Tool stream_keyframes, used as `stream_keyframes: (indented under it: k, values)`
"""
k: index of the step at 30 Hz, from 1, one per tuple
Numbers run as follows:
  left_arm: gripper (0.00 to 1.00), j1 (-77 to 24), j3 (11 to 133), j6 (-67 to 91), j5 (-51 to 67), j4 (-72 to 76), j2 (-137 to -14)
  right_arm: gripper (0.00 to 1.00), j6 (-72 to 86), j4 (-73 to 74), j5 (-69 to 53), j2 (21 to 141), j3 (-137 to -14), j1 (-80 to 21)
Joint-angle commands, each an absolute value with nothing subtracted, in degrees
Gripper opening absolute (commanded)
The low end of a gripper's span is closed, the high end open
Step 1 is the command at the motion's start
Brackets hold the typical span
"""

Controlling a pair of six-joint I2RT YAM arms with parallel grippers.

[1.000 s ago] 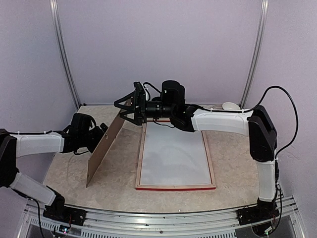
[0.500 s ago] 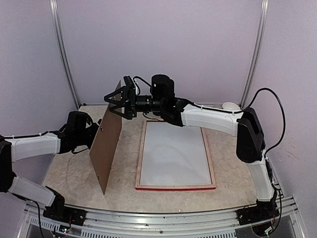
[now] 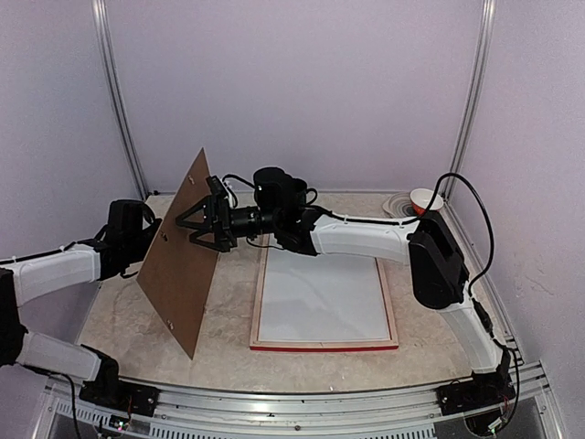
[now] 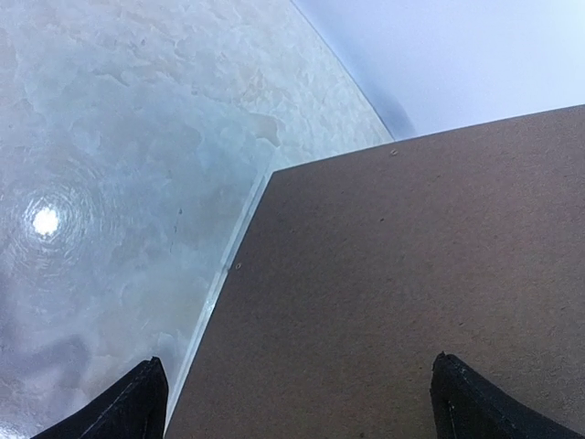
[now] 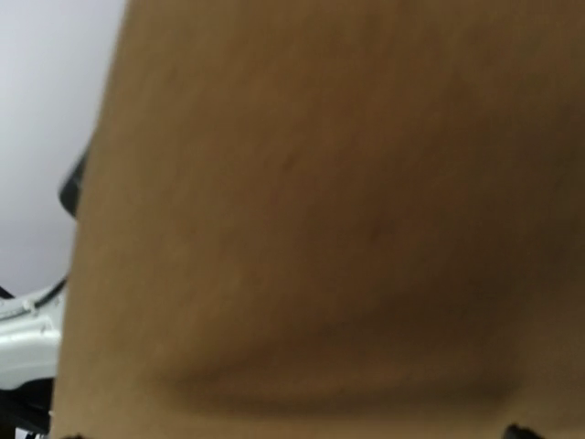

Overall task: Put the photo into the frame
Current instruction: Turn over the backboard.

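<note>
The brown backing board has tipped steeper and shifted left. The right jaws have followed, spread at its face, and the left jaws are spread behind it. 1 frame lies flat at centre with 1 photo inside it, white side up. Bare counter borders both.

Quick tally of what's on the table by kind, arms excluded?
Red frame: 1
White sheet lying inside it, probably the photo face down: 1
Brown board, standing up: 1
Cup, far right corner: 1
Round plate, beside the cup: 1
Black mug, behind the right arm: 1
Total: 6
</note>
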State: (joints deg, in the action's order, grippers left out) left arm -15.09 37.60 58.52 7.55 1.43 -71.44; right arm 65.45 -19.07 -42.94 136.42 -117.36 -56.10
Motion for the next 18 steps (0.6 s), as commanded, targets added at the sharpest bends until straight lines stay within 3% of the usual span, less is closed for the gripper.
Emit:
stream_keyframes:
  k: [1,18]
  values:
    - [0.99,-13.65,40.29,56.69,8.45,1.03,-69.65,0.99,64.91,-20.46,-43.95,136.51,-116.78,-56.6]
    - [0.99,-8.72,42.62,56.55,13.13,3.54,-70.15,0.99,63.37,-17.25,-42.98,139.96,-115.67,-56.55]
